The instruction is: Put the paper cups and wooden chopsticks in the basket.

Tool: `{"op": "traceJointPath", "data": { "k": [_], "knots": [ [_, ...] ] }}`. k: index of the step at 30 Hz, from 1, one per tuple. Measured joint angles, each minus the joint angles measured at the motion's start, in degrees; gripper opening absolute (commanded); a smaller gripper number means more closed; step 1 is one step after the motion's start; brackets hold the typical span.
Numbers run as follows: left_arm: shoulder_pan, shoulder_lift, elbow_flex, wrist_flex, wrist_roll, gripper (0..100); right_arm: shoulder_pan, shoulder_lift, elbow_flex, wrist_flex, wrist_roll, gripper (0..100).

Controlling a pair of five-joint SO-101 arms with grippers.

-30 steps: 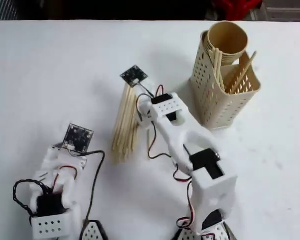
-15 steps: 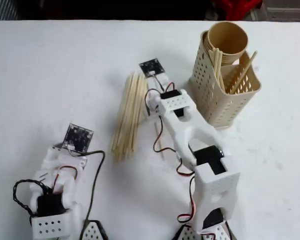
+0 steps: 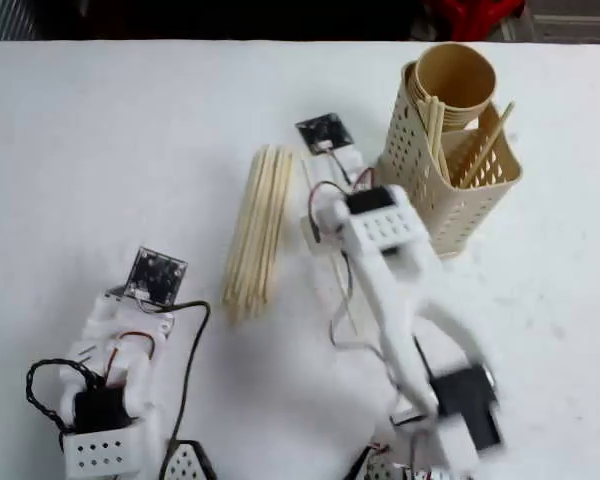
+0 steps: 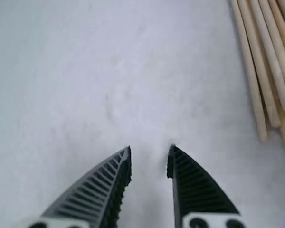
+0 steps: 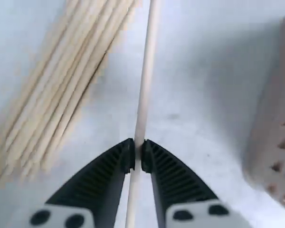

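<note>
Left gripper (image 4: 149, 154) over the table (image 3: 100, 120), jaws apart, empty. Right gripper (image 5: 137, 152) clamped on one chopstick (image 5: 147, 80) (between chopstick pile (image 3: 260, 230) and basket (image 3: 420, 190)). Paper cups (image 3: 458, 75) stacked in basket beside several sticks.

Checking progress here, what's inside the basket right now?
The basket holds stacked paper cups at its far end and several wooden chopsticks standing tilted. Its walls hide the lower interior, so anything at the bottom cannot be seen.

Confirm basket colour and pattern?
Basket: beige, perforated with rows of small holes; high view shows it best.
</note>
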Motion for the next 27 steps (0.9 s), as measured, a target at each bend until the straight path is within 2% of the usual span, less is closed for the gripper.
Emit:
{"op": "traceJointPath", "data": {
  "k": [7,12,17,22,27],
  "knots": [
    [0.0,0.0,0.0,0.0,0.0,15,5.0,-33.9,3.8,0.7,0.4,1.5],
    [0.0,0.0,0.0,0.0,0.0,15,8.9,-50.9,1.3,1.9,5.3,1.5],
    [0.0,0.0,0.0,0.0,0.0,15,15.4,-52.8,-5.1,-1.1,5.9,1.6],
    [0.0,0.0,0.0,0.0,0.0,15,22.9,-48.3,-6.6,-11.7,5.9,1.7],
    [0.0,0.0,0.0,0.0,0.0,15,25.5,-43.3,-4.6,-20.9,5.9,1.7]
  ]
}}
